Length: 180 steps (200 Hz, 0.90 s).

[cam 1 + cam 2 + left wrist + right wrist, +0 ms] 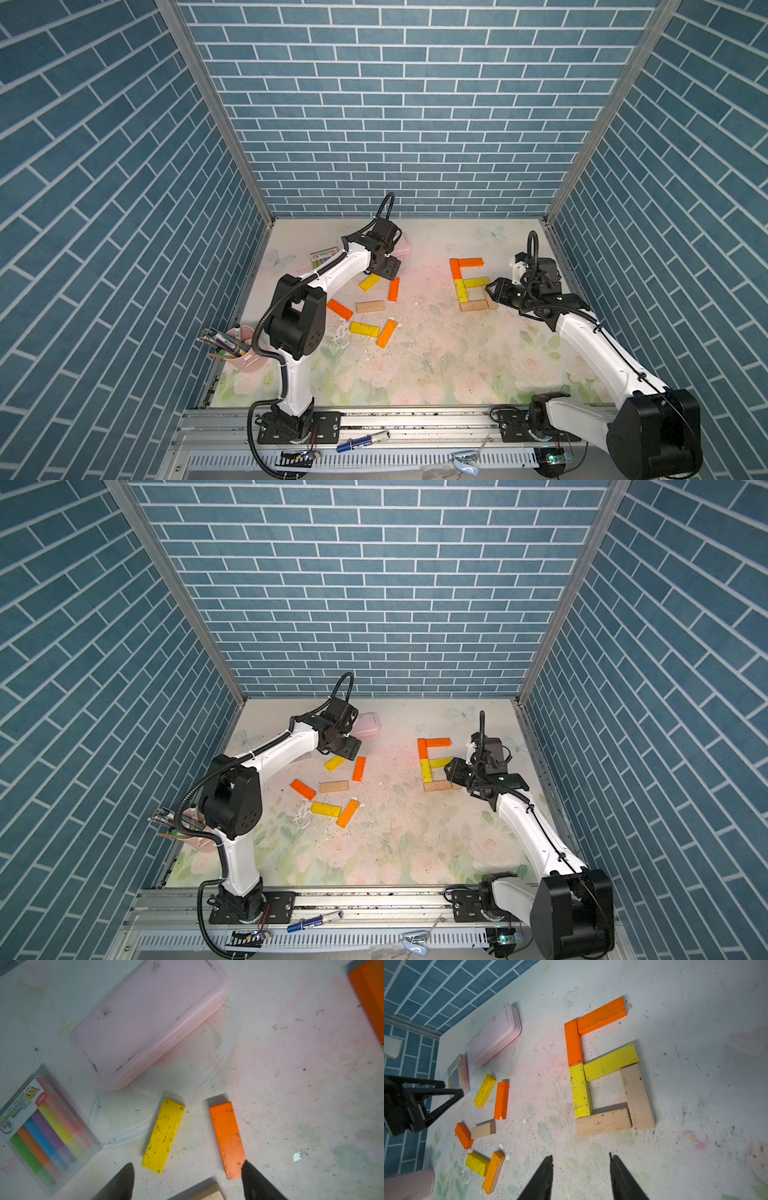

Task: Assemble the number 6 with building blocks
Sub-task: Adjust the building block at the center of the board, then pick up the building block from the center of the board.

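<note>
Number 6: six bars laid end to end, two orange, two yellow and two tan, flat on the right part of the surface.
Building blocks, loose: six, scattered left of centre, well apart from the figure.
Left claw: spread wide, empty, above a yellow bar and an orange bar. One fingertip overlaps the orange bar's end; contact cannot be told.
Right claw: jaws apart, empty, near the figure's tan side.
Pink case, chalk pack: near the left claw.
</note>
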{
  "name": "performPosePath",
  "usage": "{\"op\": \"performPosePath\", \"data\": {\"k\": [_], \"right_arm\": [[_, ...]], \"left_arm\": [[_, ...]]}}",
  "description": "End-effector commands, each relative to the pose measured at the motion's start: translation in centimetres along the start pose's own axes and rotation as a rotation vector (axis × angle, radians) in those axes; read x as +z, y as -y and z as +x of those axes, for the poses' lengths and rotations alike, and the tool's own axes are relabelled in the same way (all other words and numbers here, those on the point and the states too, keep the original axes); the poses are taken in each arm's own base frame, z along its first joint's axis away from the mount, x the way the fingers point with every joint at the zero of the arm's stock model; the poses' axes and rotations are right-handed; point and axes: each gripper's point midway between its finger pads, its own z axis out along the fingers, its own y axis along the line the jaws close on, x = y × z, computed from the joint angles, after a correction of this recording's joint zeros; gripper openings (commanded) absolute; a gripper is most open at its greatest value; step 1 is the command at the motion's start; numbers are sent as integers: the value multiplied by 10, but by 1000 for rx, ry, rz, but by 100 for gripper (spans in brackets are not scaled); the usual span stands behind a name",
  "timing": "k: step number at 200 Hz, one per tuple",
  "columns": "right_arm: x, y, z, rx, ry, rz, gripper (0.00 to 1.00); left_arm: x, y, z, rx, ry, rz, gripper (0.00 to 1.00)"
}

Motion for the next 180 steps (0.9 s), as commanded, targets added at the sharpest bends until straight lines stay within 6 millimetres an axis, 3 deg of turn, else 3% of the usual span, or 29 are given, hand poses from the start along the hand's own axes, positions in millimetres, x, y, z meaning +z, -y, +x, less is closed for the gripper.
{"op": "performPosePath", "data": {"k": [1, 88, 143, 166, 180], "right_arm": [[-9, -22, -10, -88, 35, -64, 46], [-5, -67, -7, -242, 46, -122, 47], [-1, -68, -7, -246, 41, -102, 47], [-2, -67, -8, -245, 43, -92, 47], [-2, -66, -8, -245, 43, -87, 47]], "left_arm": [[12, -9, 14, 117, -55, 45, 82], [58, -14, 47, 216, -240, 93, 74], [71, -18, 53, 212, -284, 117, 70], [76, -18, 60, 213, -320, 132, 65], [79, -19, 63, 218, -332, 133, 57]]}}
